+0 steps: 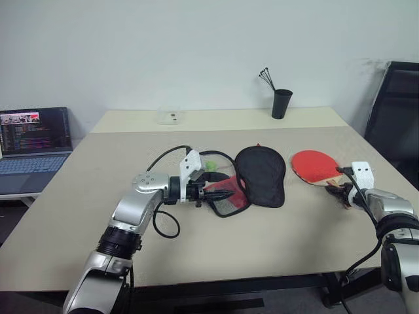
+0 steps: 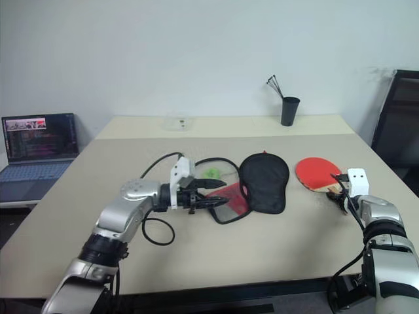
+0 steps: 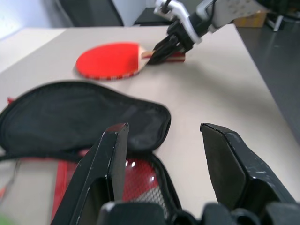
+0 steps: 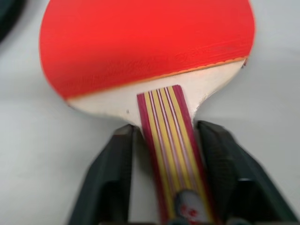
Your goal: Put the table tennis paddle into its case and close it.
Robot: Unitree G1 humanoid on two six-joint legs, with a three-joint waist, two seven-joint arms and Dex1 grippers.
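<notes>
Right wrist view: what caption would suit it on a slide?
Two black fingers flank the striped handle of the red table tennis paddle lying on the table.

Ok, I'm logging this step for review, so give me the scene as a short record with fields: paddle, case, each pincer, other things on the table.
paddle: table tennis paddle lies flat on the table, red face up, to the right of the case
case: case lies open, black flap up, red inside showing
right pincer: right pincer, fingers either side of the paddle's handle
left pincer: left pincer open, over the case's red part
other: black cup at the table's far edge; laptop off to the left
</notes>
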